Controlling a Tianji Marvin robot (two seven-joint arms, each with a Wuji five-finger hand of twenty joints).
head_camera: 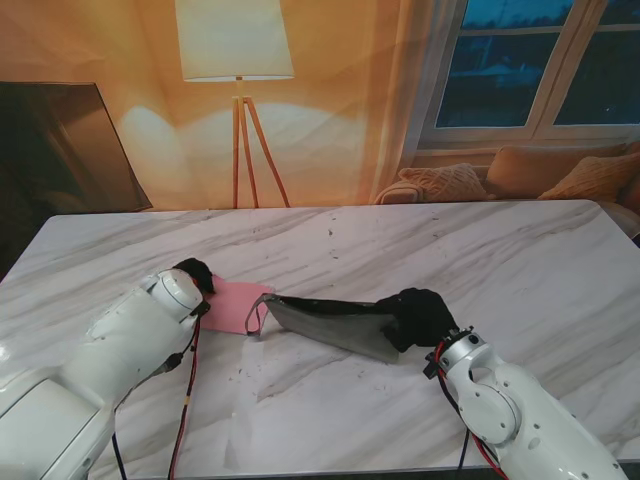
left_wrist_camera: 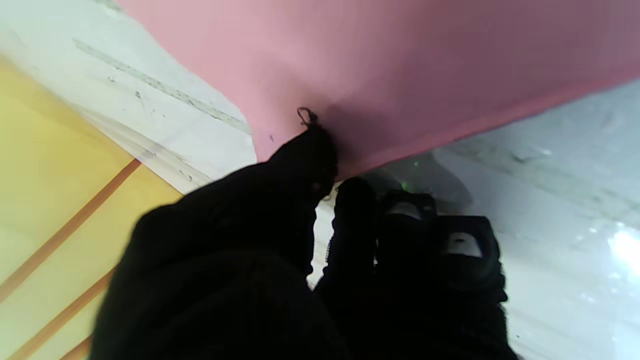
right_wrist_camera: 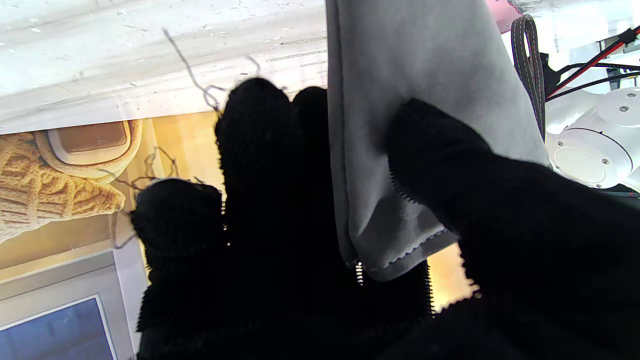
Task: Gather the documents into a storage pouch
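Note:
A pink sheet of paper (head_camera: 234, 304) lies on the marble table, its right edge meeting the mouth of a dark grey zip pouch (head_camera: 335, 322). My left hand (head_camera: 194, 277), in a black glove, pinches the sheet's far left corner; the left wrist view shows the thumb over the pink sheet (left_wrist_camera: 400, 65) and fingers (left_wrist_camera: 360, 220) under its edge. My right hand (head_camera: 420, 316) grips the pouch's right end, thumb on the grey fabric (right_wrist_camera: 425, 75), lifting it off the table. A strap loop (head_camera: 255, 322) hangs at the pouch mouth.
The white marble table (head_camera: 480, 260) stretches far beyond the pouch on all sides. Behind it stand a floor lamp (head_camera: 238, 60), a dark screen (head_camera: 60, 150) and a sofa with cushions (head_camera: 520, 175). Red and black cables (head_camera: 188, 390) run along my left arm.

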